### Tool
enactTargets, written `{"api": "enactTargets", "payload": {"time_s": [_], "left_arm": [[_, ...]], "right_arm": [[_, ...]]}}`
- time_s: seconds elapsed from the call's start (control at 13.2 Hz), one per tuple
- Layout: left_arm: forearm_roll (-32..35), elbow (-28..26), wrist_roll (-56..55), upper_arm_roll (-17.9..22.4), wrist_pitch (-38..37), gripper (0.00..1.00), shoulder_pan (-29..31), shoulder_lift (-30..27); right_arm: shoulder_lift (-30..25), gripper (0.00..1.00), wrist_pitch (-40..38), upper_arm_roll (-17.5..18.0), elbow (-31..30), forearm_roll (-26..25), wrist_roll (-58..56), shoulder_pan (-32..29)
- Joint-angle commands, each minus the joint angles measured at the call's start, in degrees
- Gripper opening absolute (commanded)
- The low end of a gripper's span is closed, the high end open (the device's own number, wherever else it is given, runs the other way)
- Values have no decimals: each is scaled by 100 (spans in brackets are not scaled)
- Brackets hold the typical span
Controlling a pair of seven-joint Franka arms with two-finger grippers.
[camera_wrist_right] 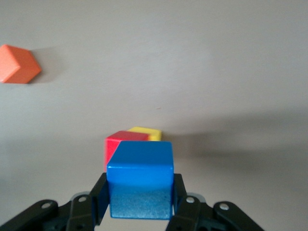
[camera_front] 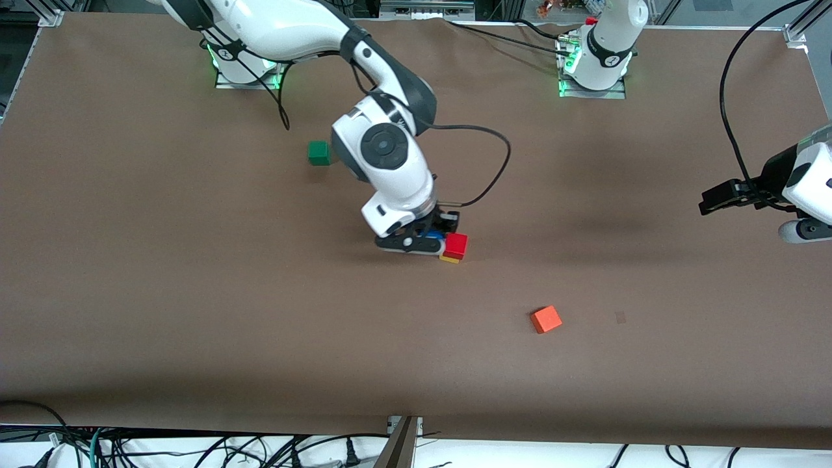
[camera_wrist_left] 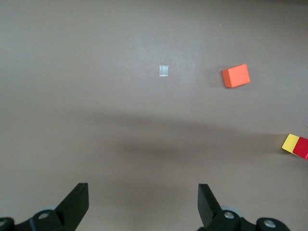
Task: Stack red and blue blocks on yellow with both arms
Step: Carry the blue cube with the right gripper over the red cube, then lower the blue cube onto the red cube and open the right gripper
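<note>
Brown tabletop (camera_front: 195,312) mid-span: the right pincer (camera_wrist_right: 139,204), clenched on the blue block (camera_wrist_right: 140,185), sits just beside the red block (camera_front: 456,245) already atop yellow (camera_front: 450,259). Blue's placement remains. Toward the left arm's edge, the left pincer (camera_wrist_left: 143,207) waits, released.

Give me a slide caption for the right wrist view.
Right gripper holds the blue block beside the red block stacked on the yellow block.

Red block (camera_front: 456,244) sits on yellow cube (camera_front: 449,259).
</note>
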Motion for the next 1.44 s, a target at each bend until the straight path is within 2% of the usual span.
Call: {"api": "enactTargets", "payload": {"time_s": [0.0, 0.23, 1.36], "left_arm": [[77, 208, 60, -31, -75, 100, 26, 105], [77, 208, 60, -31, -75, 100, -1, 114], [69, 208, 60, -31, -75, 100, -1, 114]], "right_arm": [[212, 35, 178, -21, 287, 68, 144, 155], [335, 35, 311, -56, 287, 51, 180, 305], [511, 38, 680, -109, 278, 24, 154, 306]]}}
